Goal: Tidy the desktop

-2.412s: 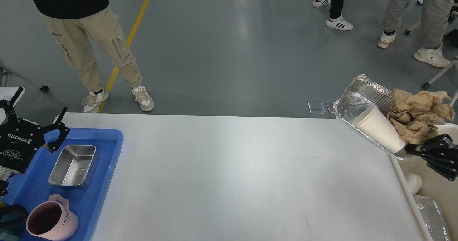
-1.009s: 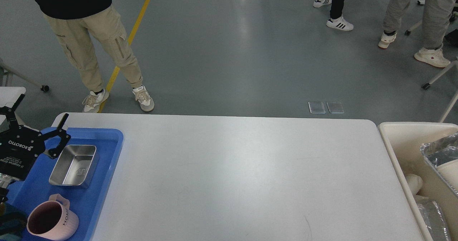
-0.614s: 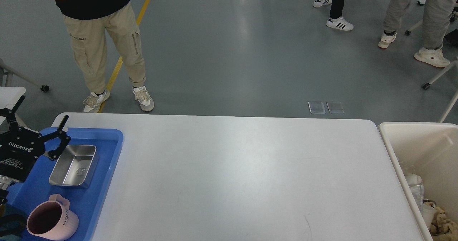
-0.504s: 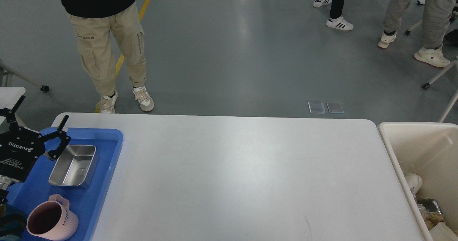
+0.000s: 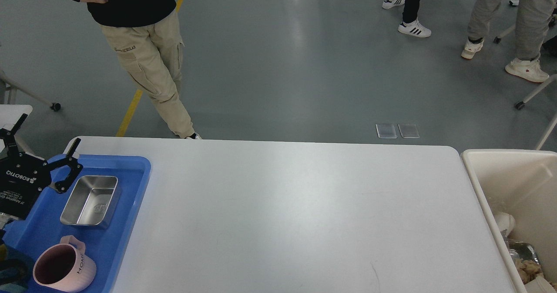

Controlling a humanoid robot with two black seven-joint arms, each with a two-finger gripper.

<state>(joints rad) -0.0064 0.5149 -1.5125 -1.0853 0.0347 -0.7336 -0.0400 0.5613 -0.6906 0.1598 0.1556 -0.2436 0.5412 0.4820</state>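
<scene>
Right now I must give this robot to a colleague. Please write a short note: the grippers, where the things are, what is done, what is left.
Left gripper: open, holding nothing, above the far left corner of the blue tray.
Right gripper: not in view.
Desktop: nothing lies loose on it; only the tray stands at its left end.
In the tray: steel box and pink mug, both upright.
Bin at the right: holds foil and crumpled paper.
Done: sorting looks finished.
Left: probably only pulling the arm back.
</scene>
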